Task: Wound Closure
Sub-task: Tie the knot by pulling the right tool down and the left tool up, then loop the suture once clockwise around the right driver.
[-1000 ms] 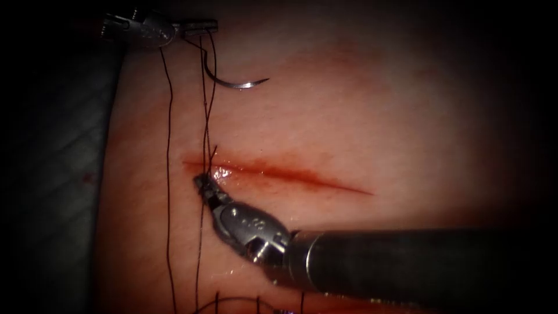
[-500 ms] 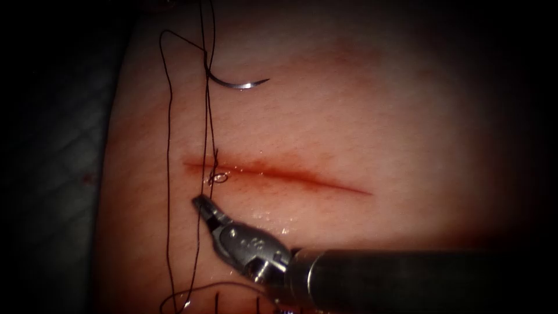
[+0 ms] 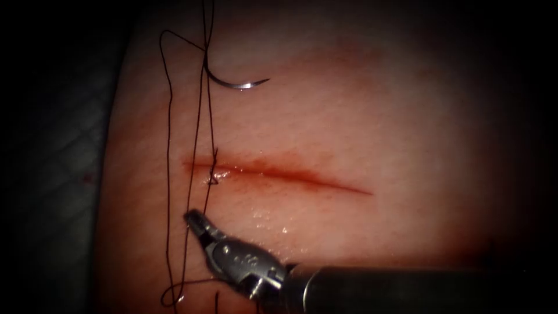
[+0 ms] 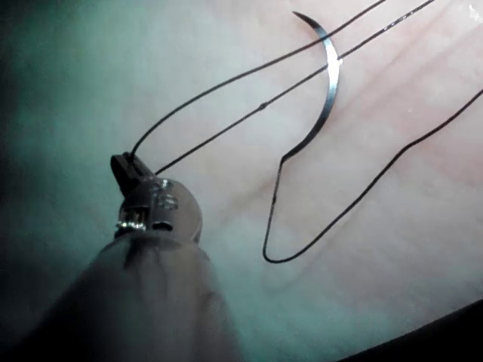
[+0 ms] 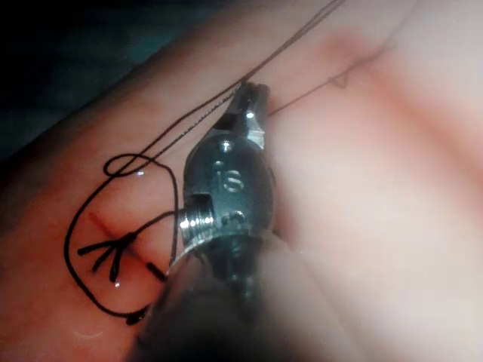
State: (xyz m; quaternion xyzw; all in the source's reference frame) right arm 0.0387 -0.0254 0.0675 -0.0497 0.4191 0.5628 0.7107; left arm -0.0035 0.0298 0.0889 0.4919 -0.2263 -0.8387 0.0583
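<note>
The thread [image 3: 204,35] ran out past the endoscope view's top edge. The right tool [image 3: 195,220] had its shaft cut off at the right edge. The stitch ends [image 5: 113,253] beside it were sharp.

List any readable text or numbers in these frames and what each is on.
"15" or "IS": engraved on the right tool, on its wrist housing; the reading is uncertain.
Engraved marks on the left tool: too blurred to read.
Nothing written on the needle, thread or tissue.
</note>
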